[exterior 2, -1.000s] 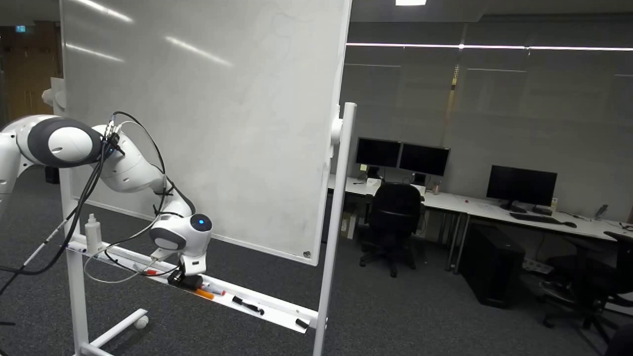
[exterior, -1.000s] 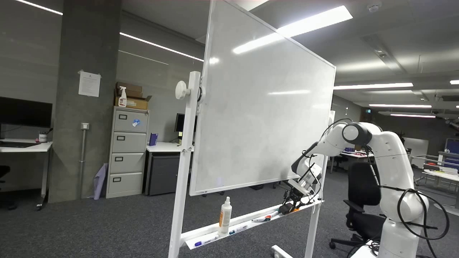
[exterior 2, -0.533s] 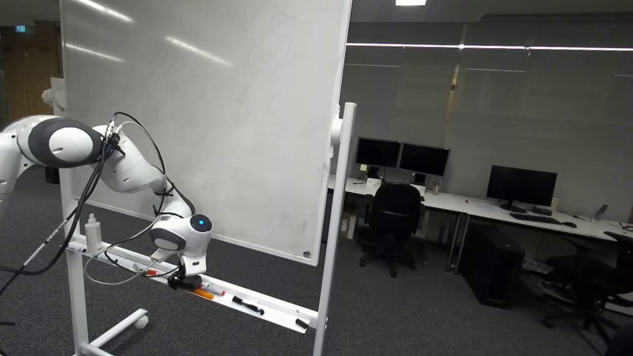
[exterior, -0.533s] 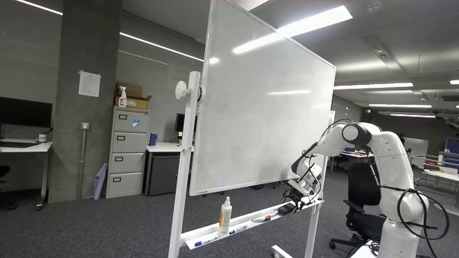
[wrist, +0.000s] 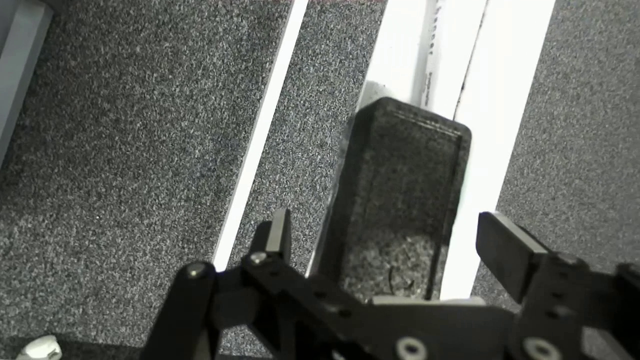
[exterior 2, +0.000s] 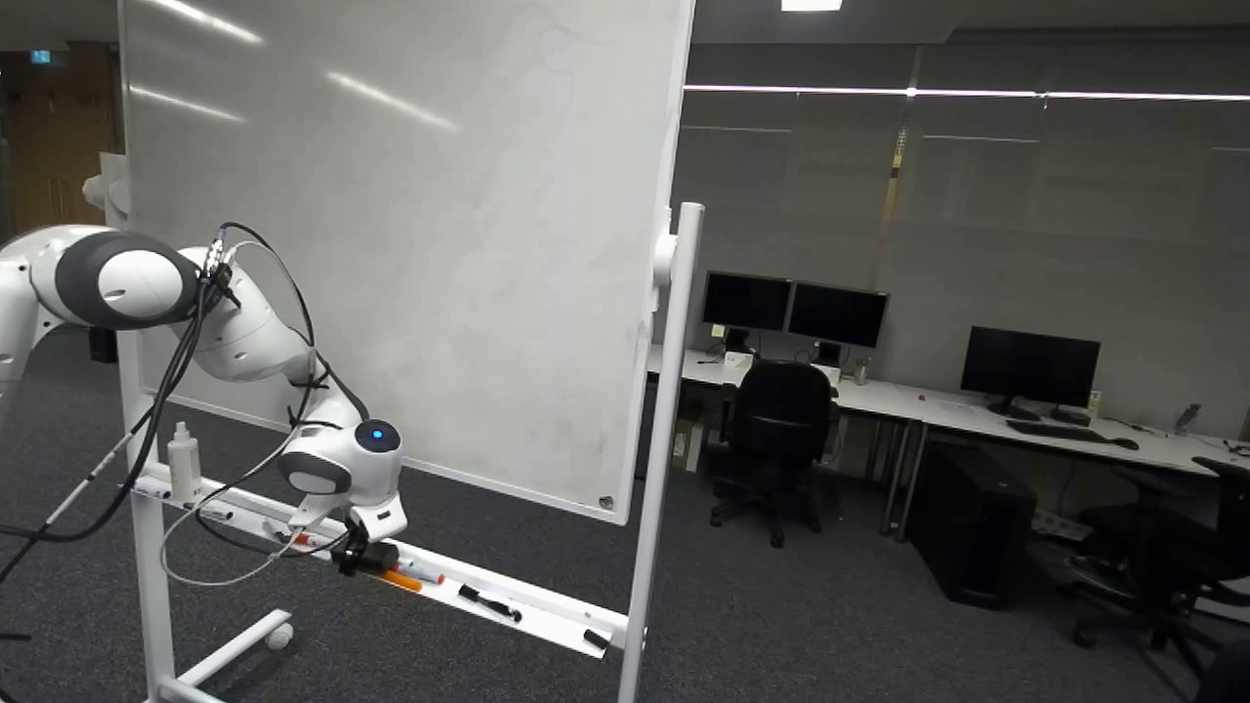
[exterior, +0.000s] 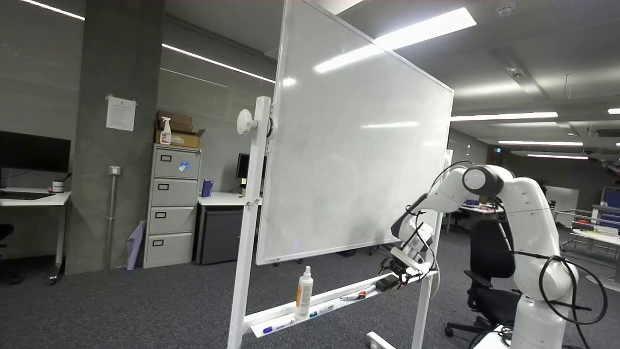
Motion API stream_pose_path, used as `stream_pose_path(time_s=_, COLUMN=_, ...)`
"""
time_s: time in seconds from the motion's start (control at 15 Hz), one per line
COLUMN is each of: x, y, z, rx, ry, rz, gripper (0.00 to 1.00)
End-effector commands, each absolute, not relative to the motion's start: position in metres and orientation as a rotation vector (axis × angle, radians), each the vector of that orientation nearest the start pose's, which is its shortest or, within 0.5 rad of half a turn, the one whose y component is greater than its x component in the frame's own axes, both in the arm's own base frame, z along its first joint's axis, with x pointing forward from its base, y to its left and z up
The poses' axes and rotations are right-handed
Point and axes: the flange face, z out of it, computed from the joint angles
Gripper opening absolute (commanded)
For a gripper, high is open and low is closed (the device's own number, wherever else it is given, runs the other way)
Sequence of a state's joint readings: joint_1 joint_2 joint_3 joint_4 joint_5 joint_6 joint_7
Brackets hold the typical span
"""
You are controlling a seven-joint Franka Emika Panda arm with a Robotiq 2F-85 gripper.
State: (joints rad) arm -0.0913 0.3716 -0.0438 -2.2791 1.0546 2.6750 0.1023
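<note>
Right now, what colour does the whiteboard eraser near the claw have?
Black; the whiteboard eraser shows best in the wrist view.

No word can be read for certain. In the wrist view, dark print (wrist: 431, 47) runs along the white marker (wrist: 437, 62), its letters too blurred to make out. In an exterior view, a paper notice (exterior: 120, 114) on the concrete pillar (exterior: 126, 203) carries lines too small to read. The orange-and-white label (exterior: 299, 293) of the upright bottle (exterior: 304, 296) and the red-marked label (exterior: 165, 138) of the spray bottle (exterior: 166, 129) are equally illegible there. A small lit sign (exterior 2: 40, 57) shows in an exterior view, its symbol unclear.
</note>
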Motion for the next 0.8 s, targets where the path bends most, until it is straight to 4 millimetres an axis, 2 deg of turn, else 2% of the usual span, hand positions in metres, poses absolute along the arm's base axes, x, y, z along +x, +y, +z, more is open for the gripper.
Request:
stream_pose_path(time_s=0.0, x=0.494, y=-0.081, z=0.200, rx=-2.305, ry=1.376, rz=-0.135, gripper=1.00)
stream_pose_path(time_s=0.2, x=0.483, y=-0.072, z=0.205, rx=-2.360, ry=1.286, rz=-0.189, gripper=1.00)
stream_pose_path(time_s=0.53, x=0.467, y=-0.063, z=0.226, rx=-2.408, ry=1.157, rz=-0.358, gripper=1.00)
stream_pose_path(time_s=0.73, x=0.453, y=-0.058, z=0.232, rx=-2.451, ry=1.102, rz=-0.382, gripper=1.00)
